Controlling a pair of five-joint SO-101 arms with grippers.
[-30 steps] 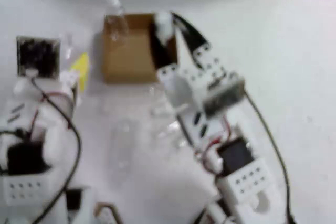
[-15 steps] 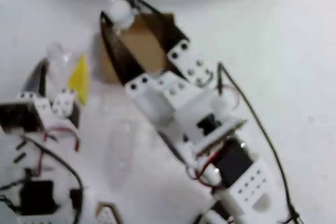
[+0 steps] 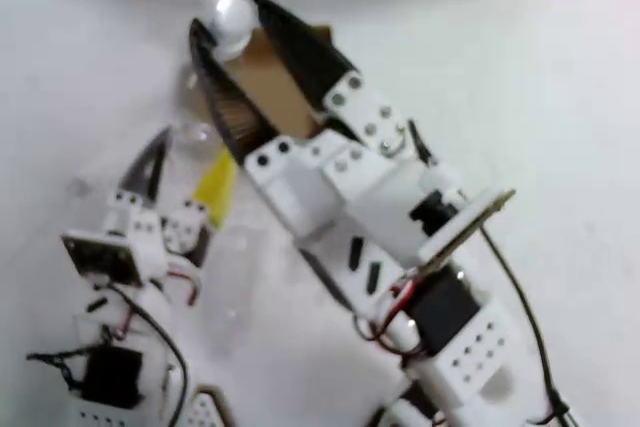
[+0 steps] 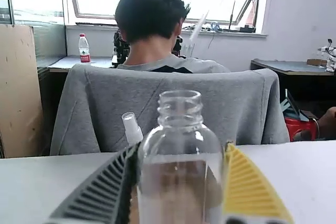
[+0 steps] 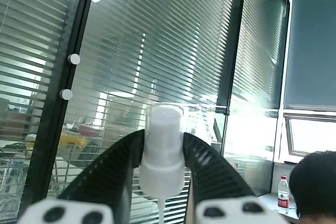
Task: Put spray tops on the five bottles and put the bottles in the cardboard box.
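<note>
A clear, open-necked bottle (image 4: 178, 166) stands upright between the dark and yellow fingers of my left gripper (image 4: 181, 150), which is shut on it. From above, that gripper (image 3: 192, 147) and its bottle (image 3: 195, 132) sit left of the cardboard box (image 3: 268, 82). My right gripper (image 3: 222, 15) is raised over the box's far left corner, shut on a white spray top (image 3: 230, 19). In the right wrist view, the spray top (image 5: 164, 153) stands upright between the black fingers (image 5: 210, 171). The right arm hides much of the box.
A faint clear bottle (image 3: 232, 272) lies on the white table between the two arms. Behind the table a person's back and a grey-draped chair (image 4: 168, 103) face away. Bare table (image 3: 540, 97) stretches to the right of the box.
The right arm swung left across the box with the spray top and rose toward the camera. The left arm carried its bottle rightward, closer to the box.
</note>
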